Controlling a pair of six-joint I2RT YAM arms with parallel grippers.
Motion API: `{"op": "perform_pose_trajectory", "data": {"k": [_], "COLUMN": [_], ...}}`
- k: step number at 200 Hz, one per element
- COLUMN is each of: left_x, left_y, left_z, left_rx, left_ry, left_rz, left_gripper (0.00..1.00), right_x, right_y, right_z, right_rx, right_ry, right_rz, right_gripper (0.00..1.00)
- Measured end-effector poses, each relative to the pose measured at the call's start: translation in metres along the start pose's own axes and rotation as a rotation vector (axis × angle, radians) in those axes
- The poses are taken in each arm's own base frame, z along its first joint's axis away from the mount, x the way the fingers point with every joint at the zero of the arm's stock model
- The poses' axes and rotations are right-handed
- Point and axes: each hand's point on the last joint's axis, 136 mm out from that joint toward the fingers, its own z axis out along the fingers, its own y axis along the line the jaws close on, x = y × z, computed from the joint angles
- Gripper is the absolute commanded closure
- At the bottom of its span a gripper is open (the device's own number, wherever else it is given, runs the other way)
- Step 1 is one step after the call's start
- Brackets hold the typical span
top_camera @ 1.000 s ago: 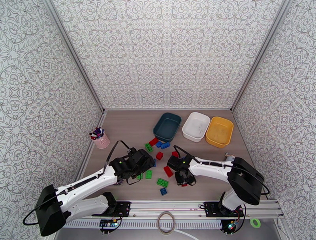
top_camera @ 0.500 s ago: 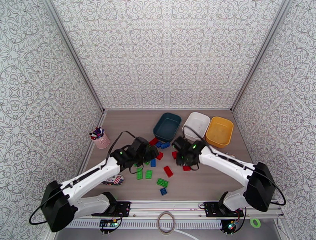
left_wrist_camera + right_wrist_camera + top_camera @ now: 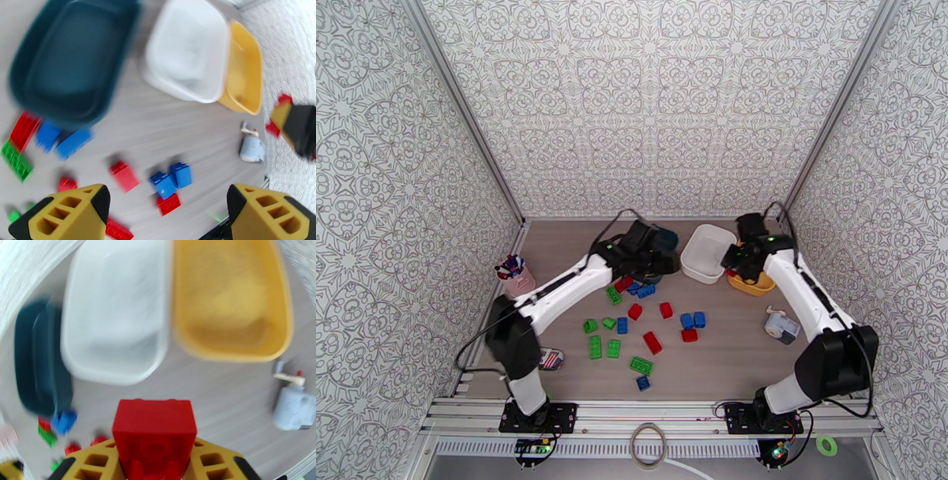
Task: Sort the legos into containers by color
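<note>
Sixteen or so bricks (image 3: 635, 311) lie loose on the table (image 3: 561, 245), red, green and blue mixed together. A few red and blue ones are just beside the near edge of the teal bin (image 3: 71, 63). The rest are spread towards the near side, with the greens mostly on the left.

At the far side the teal bin stands on the left, the white bin (image 3: 114, 311) in the middle and the yellow bin (image 3: 233, 299) on the right, with white and yellow touching. All three look empty in the wrist views, though those pictures are blurred. By that reading, the sorting has barely begun.

The right gripper (image 3: 156, 459) is clamped narrowly on one red brick (image 3: 154, 425). From above it hangs over the near left corner of the yellow bin, close to the white one. I take this brick to be the first on its way into a bin, but which of the two it is meant for I cannot tell.

The left gripper (image 3: 168, 199) stands wide, with nothing between its fingers. From above it hovers over the teal bin and hides most of it.

Nearly everything is left to do. The red brick must be dropped, every brick on the table must be picked up, and each colour must go to its own bin. The cup of pens (image 3: 520, 280) at the left and the printed pouch (image 3: 549, 360) near the left arm have no part in the sorting.
</note>
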Motion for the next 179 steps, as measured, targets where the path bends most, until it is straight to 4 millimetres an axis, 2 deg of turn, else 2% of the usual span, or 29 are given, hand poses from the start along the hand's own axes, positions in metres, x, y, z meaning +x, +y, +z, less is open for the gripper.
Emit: {"op": "perform_pose_trajectory", "data": {"k": [32, 67, 92, 119, 146, 179], "left_x": [0.013, 0.025, 0.029, 0.035, 0.026, 0.013], "left_y": [-0.03, -0.028, -0.009, 0.03, 0.061, 0.077], "left_z": [0.021, 0.03, 0.036, 0.035, 0.017, -0.007], "left_rx": [0.016, 0.01, -0.011, -0.058, -0.079, -0.066], "left_ry": [0.063, 0.108, 0.129, 0.143, 0.097, 0.021], "left_rz": [0.119, 0.133, 0.101, 0.024, -0.063, -0.136], "left_gripper": [0.15, 0.15, 0.15, 0.15, 0.15, 0.15], "right_x": [-0.028, -0.041, -0.045, -0.045, -0.044, -0.044], "right_y": [-0.028, -0.044, -0.048, -0.046, -0.043, -0.034], "right_z": [0.026, 0.057, 0.075, 0.086, 0.086, 0.082], "right_rx": [0.073, 0.129, 0.151, 0.15, 0.134, 0.086], "right_ry": [0.028, 0.081, 0.116, 0.142, 0.155, 0.159], "right_rz": [0.077, 0.088, 0.071, 0.044, 0.028, 0.01], "right_gripper": [0.6, 0.58, 0.52, 0.45, 0.45, 0.46]}}
